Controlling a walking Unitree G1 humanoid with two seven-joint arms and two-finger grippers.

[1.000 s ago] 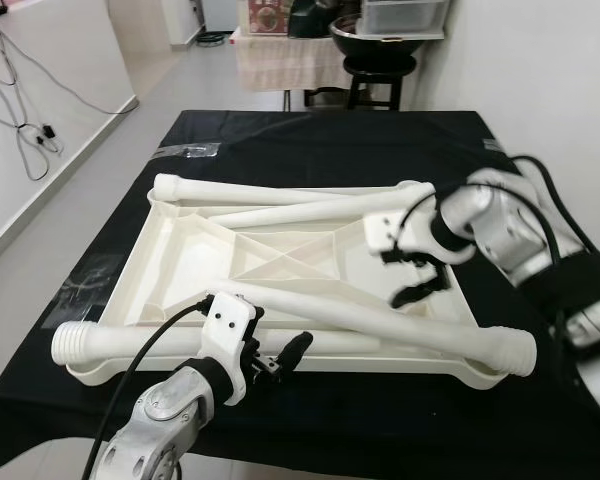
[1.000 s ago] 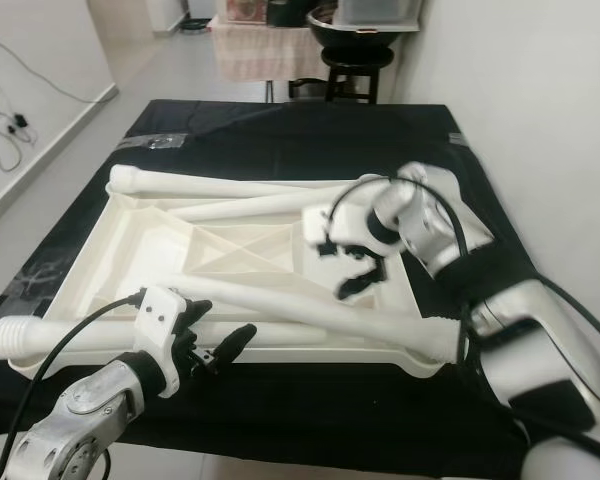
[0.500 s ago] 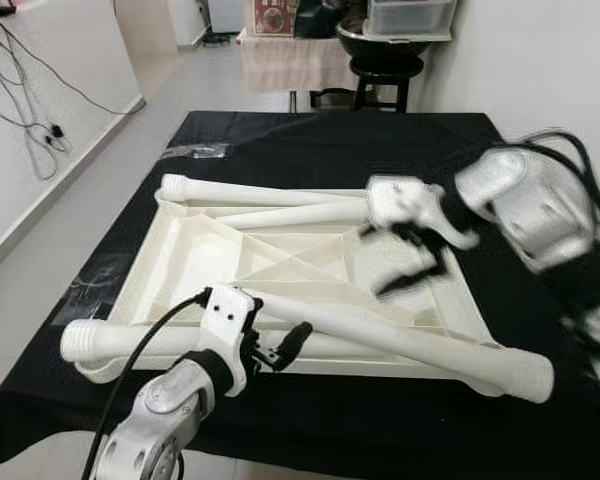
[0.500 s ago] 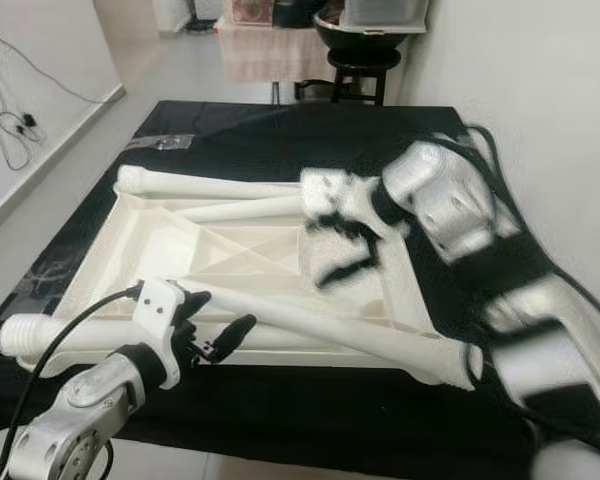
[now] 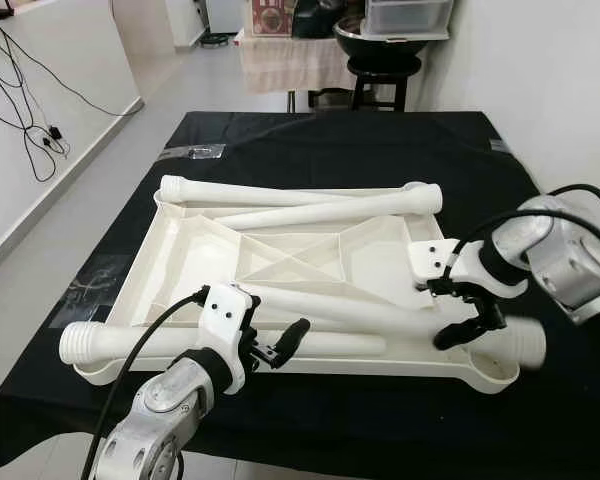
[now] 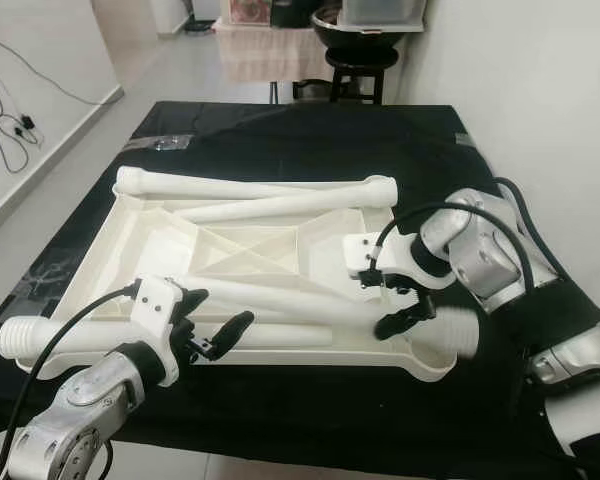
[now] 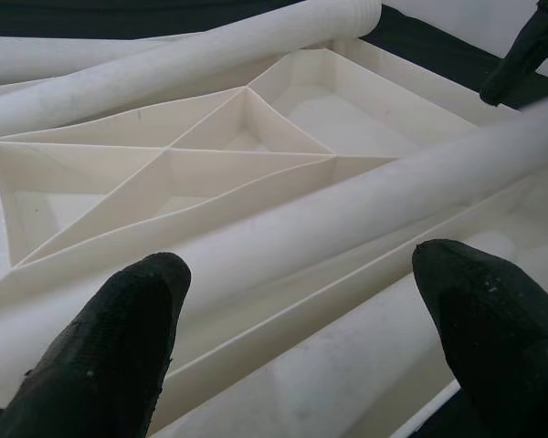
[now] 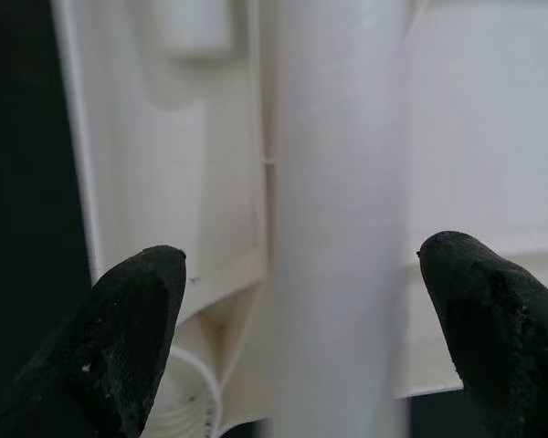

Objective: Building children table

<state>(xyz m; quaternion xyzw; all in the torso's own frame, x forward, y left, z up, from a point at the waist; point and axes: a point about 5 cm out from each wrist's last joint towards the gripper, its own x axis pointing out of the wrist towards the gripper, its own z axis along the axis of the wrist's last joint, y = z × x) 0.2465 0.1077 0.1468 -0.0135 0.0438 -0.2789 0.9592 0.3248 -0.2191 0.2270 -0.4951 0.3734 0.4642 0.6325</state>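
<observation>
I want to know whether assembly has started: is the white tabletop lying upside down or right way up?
Upside down. The tabletop shows its ribbed underside, with crossing stiffener walls facing up, and loose legs lie across it.

The tray point(image 5: 195, 250) lies upturned on the tabletop point(image 5: 310, 140). Two legs point(image 5: 280, 196) lie along the tray's far edge, one point(image 5: 330, 209) just nearer than the other. A third leg point(image 5: 380, 317) slants across the tray's near half to its near right corner; a fourth point(image 5: 130, 343) lies along the tray's near edge. The left claw point(image 5: 277, 350) hangs over the tray's near edge, the right claw point(image 5: 460, 318) astride the third leg near the tray's right edge. A stool point(image 5: 378, 75) stands beyond the tabletop.
</observation>
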